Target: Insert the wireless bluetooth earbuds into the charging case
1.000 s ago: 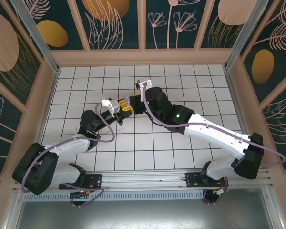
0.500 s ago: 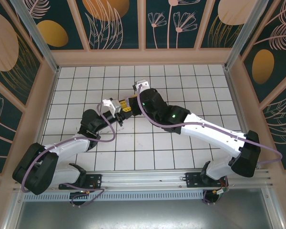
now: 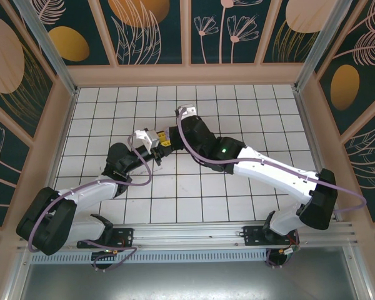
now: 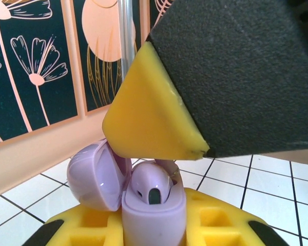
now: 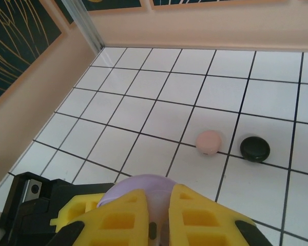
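Note:
My left gripper (image 4: 154,225) is shut on the lilac charging case (image 4: 154,218) and holds it upright above the tiles. Its lid (image 4: 92,177) hangs open to the left. One lilac earbud (image 4: 151,182) sits in the case. My right gripper (image 5: 160,197) hovers directly over the case, its yellow finger (image 4: 149,118) just above the seated earbud. Its jaws stand almost together on a second lilac earbud (image 5: 155,230), whose stem (image 4: 170,168) reaches down behind the seated one. From above, both grippers (image 3: 155,142) (image 3: 169,139) meet over the middle tiles.
A pink round case (image 5: 209,142) and a black round case (image 5: 255,148) lie shut on the white tiles beyond the grippers. Peach walls (image 5: 36,102) and a metal post (image 5: 82,20) close in the far side.
The right arm has slid a little to the left, closer over the left gripper and the case. Its jaws have narrowed slightly. The left arm has stayed still.

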Controlling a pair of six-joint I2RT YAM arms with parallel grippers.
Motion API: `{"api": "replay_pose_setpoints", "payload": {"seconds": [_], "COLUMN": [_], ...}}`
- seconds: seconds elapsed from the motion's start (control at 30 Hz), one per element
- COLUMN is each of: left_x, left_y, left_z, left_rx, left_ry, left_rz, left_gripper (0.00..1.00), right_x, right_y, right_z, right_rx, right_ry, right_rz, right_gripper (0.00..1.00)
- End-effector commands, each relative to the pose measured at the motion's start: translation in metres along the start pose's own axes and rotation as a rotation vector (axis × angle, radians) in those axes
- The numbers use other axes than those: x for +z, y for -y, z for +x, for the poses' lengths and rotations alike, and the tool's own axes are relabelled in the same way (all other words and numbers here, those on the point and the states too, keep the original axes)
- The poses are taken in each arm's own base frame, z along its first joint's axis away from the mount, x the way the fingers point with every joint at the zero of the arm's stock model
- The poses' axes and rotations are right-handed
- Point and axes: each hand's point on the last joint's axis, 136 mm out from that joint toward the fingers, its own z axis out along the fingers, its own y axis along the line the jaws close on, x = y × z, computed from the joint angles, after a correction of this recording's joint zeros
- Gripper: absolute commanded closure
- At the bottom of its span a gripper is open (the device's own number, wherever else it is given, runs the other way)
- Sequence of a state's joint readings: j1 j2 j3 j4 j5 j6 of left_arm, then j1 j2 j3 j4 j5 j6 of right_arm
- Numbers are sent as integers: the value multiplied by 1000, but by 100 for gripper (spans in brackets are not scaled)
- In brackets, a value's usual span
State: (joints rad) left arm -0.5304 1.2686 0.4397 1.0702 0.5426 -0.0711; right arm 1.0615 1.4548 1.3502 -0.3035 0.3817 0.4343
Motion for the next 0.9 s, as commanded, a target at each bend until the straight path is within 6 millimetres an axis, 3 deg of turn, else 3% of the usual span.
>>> {"api": "replay_pose_setpoints", "payload": {"seconds": [0.0, 0.2, 0.57, 0.87], "left_x": [2, 1, 0, -2], "left_y": [14, 15, 16, 20], "left_z": [-52, -53, -54, -55], "left_rx": [115, 121, 129, 132], "left_ry": [151, 155, 160, 168], "left_rz": [58, 60, 62, 76], "left_gripper": [100, 100, 100, 100], "right_x": [-8, -16, -11, -4], "right_y": [0, -1, -3, 10], "right_z": [6, -1, 6, 5], "right_rx": [94, 134, 137, 156], "right_ry": [-41, -30, -55, -26], "right_rz": [-40, -82, -93, -17], "right_gripper": [87, 87, 88, 90]}}
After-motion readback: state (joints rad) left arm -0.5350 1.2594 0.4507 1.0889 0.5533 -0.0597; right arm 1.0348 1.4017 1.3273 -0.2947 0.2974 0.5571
